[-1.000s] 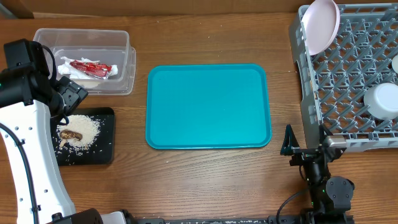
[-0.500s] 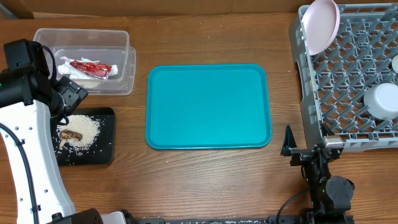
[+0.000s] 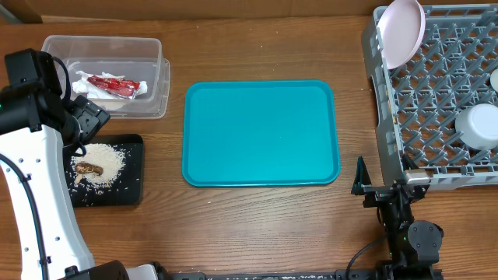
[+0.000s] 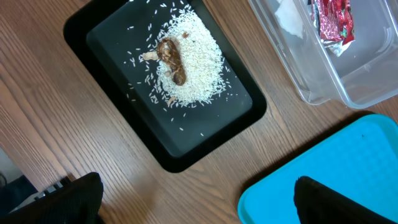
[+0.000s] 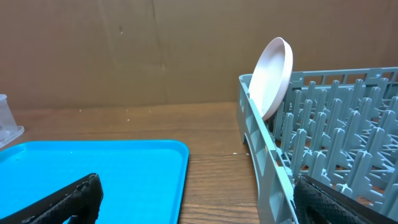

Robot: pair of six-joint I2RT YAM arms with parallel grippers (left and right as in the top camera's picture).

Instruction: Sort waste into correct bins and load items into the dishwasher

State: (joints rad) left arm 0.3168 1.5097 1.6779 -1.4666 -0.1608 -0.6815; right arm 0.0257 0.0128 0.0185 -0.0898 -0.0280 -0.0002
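Note:
The bins sit at the left: a clear tub [image 3: 152, 48] holding white napkins [image 3: 87, 79] and a red wrapper [image 3: 115, 85], and a black tray [image 3: 132, 179] with rice [image 4: 193, 71] and a brown lump [image 4: 172, 59]. The grey rack, the dishwasher [image 3: 436, 101], is at the right. A white plate [image 3: 402, 31] stands upright in its corner and a white bowl [image 3: 476, 124] lies inside. My left gripper [image 4: 199, 211] hangs open above the black tray, holding nothing. My right gripper [image 5: 205, 208] is open and empty, its fingers either side of the rack's near corner [image 5: 267, 168].
A large teal serving tray [image 3: 261, 132] with nothing on it lies in the middle of the wooden table. My white left arm [image 3: 35, 187] covers the table's left edge. A brown wall [image 5: 124, 50] stands behind the table.

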